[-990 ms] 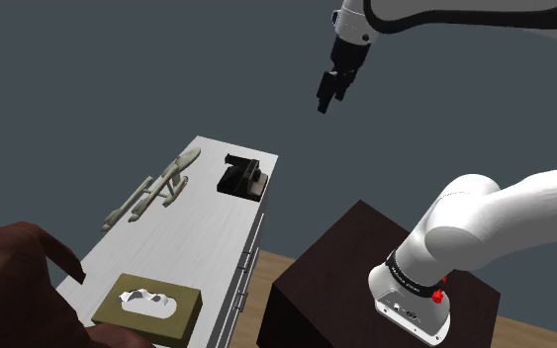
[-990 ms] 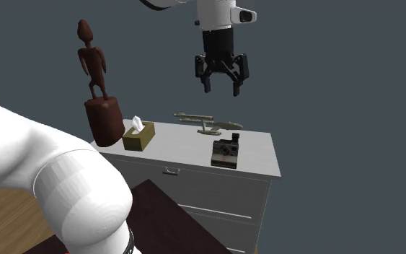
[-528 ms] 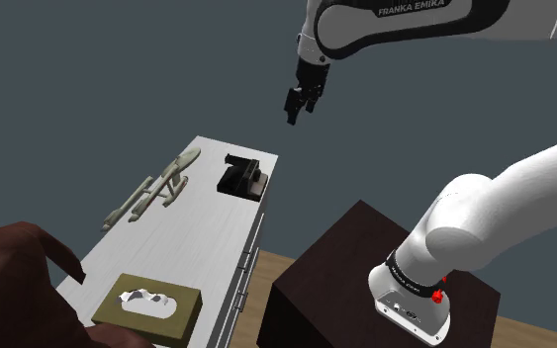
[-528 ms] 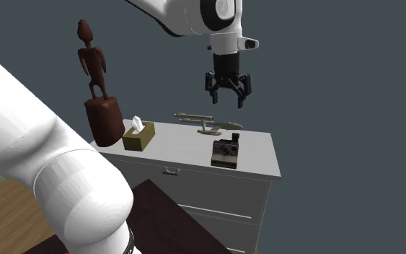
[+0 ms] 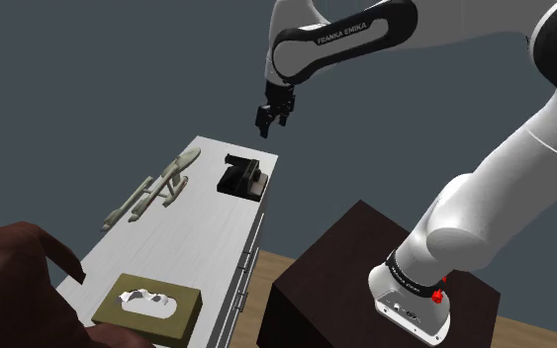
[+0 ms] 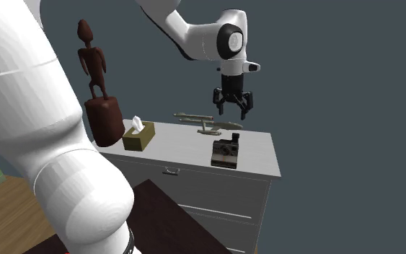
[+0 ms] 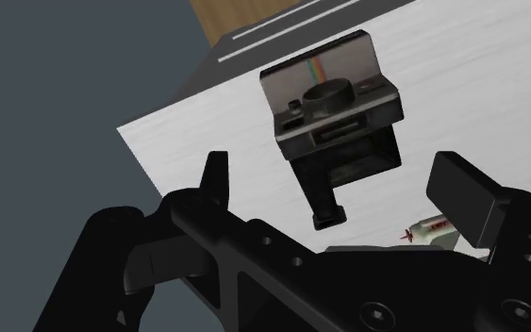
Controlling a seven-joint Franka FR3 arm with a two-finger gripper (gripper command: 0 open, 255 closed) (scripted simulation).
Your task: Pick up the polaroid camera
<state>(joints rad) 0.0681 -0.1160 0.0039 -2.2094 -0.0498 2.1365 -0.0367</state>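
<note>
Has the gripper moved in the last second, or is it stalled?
Yes. In the shoulder view the gripper has come down and toward that view's left, ending much nearer the polaroid camera, which sits unmoved on the white dresser top.

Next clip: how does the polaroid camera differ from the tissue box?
The polaroid camera is black and grey with a round lens; the tissue box is a plain olive block with white tissue poking out. The camera sits at the dresser end nearly below the open gripper; the tissue box sits at the other end beside the brown statue. Both rest on the white dresser top, untouched.
</note>
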